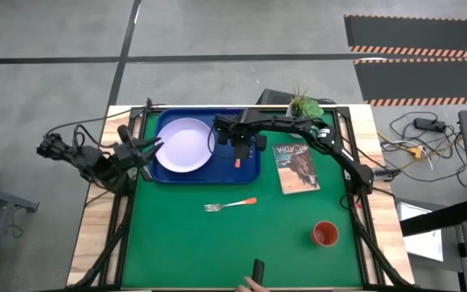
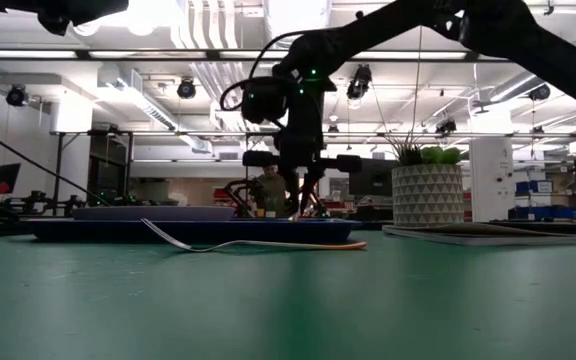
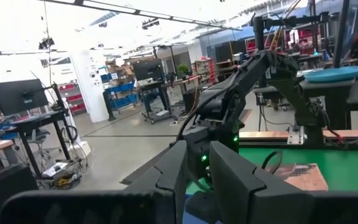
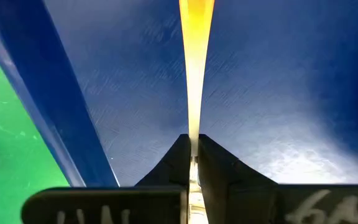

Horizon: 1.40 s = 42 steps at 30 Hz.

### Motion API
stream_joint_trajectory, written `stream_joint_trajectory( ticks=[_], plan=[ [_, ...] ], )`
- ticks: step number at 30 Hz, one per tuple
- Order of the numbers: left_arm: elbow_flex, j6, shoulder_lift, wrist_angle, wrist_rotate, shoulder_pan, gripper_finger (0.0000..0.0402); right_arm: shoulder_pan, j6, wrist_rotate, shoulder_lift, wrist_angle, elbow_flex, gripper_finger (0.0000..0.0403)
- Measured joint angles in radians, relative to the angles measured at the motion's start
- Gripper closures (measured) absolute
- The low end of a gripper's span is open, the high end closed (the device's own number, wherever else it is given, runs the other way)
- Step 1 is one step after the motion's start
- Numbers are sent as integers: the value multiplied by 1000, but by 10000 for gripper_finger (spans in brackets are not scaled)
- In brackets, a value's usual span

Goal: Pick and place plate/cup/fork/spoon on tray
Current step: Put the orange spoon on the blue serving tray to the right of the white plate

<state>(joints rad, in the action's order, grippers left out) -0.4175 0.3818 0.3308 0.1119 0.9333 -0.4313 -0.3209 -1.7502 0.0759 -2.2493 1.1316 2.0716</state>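
Note:
The blue tray lies at the table's far side with the lavender plate on its left half. My right gripper stands over the tray's right half, shut on the spoon, whose orange handle shows below the fingers. The fork lies flat on the green mat near the middle. The orange-red cup stands upright at the near right. My left gripper is open and empty at the tray's left rim. My right gripper pinches the spoon's silver shaft between its two fingers, just behind the orange handle. The fingers come from above, pointing down, and cross the spoon. The spoon sticks out past the fingertips, handle end toward the table's near side; whether it touches the tray floor I cannot tell.
A printed booklet lies right of the tray. A white pot with a green plant stands at the far edge. A small black object and a person's hand are at the near edge. Bare green mat lies at the near left.

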Motion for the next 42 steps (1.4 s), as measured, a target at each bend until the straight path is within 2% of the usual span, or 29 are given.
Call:
stream_joint_trajectory(
  ticks=[8,11,24,31,42],
  plan=[
    [0,78,-34,2,0,0,346,33,-138,33,-12,15,-18,394],
    [0,102,-47,3,0,0,346,41,-188,76,-12,3,-25,394],
    [0,103,-67,2,0,0,346,44,-132,82,-12,-16,-79,392],
    [1,101,-68,3,0,0,346,44,13,83,-12,-65,-102,363],
    [1,104,-67,2,0,0,346,46,23,83,-12,-92,-94,287]
  ],
)
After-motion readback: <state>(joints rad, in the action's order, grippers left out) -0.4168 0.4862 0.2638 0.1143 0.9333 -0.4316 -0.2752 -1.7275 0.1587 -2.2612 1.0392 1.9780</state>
